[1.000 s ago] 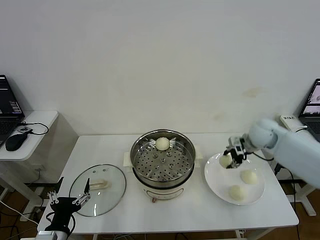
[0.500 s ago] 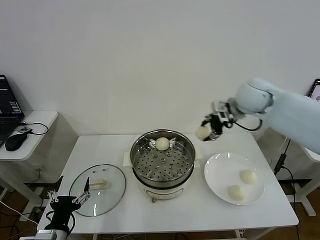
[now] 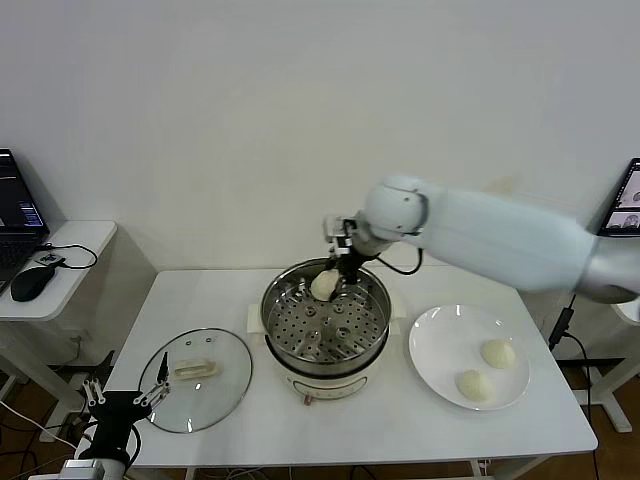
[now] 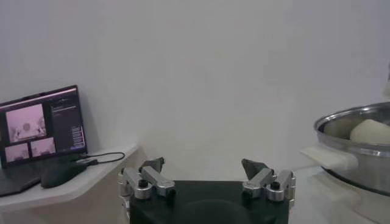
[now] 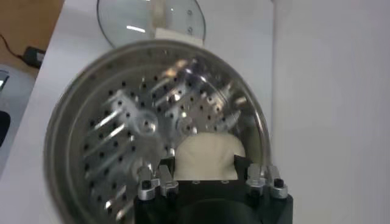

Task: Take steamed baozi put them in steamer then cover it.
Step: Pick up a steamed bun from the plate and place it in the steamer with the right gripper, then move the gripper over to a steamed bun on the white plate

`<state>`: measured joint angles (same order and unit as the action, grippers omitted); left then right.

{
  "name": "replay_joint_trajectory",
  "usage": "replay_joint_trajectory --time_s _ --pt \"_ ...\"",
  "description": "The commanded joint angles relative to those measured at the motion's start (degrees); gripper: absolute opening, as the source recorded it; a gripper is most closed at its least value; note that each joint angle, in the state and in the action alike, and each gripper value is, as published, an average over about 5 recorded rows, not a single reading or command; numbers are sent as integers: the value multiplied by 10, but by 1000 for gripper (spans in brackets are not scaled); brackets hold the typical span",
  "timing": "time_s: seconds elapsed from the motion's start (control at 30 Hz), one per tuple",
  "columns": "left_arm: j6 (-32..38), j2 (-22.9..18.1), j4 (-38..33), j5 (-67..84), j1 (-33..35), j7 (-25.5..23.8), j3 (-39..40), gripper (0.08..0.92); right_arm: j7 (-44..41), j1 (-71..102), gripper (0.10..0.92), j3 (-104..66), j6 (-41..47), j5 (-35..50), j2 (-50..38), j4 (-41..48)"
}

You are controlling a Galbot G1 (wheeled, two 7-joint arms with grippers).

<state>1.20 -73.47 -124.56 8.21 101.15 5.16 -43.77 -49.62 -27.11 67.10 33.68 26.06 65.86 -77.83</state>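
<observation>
My right hand point(image 3: 340, 277) is out over the steamer point(image 3: 326, 322), at the far side of its holed tray, fingers pinched on a bun point(image 5: 204, 156). From the wrist I see that bun's pale dome sitting between my fingertips, the shiny tray below it. From the head view a bun point(image 3: 323, 285) shows at the tray's far rim right by my hand; I cannot tell whether a second one lies behind it. Two more buns point(image 3: 497, 353) wait on the white plate point(image 3: 436, 342) toward the tabletop's right edge. The glass lid point(image 3: 196, 366) lies flat near the front left corner. My left hand point(image 3: 122, 408) hangs off the front left corner, fingers spread wide, holding nothing.
</observation>
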Motion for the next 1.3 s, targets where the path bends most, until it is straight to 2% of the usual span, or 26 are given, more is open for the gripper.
replay_joint_trajectory --time_s 0.03,0.47,0.57,0.7,0.83,1.1,1.3 --pt "0 -1 -1 0 0 0 -4 823 13 52 611 -4 13 -12 105 90" --pt "2 -1 2 0 -1 0 -4 823 16 79 613 -7 4 -45 131 137" --pt "2 -2 1 0 -2 0 -2 823 13 76 645 -11 3 -45 125 129" --pt "2 -2 -1 0 -2 0 0 823 -20 41 750 -20 -3 -39 93 93" --pt "1 0 -2 1 -2 0 -2 823 -77 -27 814 -8 -24 -36 26 34" --pt "0 2 -2 1 -8 -1 4 823 -167 -140 823 35 -82 -50 -173 -112" --pt "0 4 -1 0 -9 -1 12 823 -194 -141 823 43 -117 -106 -336 -188"
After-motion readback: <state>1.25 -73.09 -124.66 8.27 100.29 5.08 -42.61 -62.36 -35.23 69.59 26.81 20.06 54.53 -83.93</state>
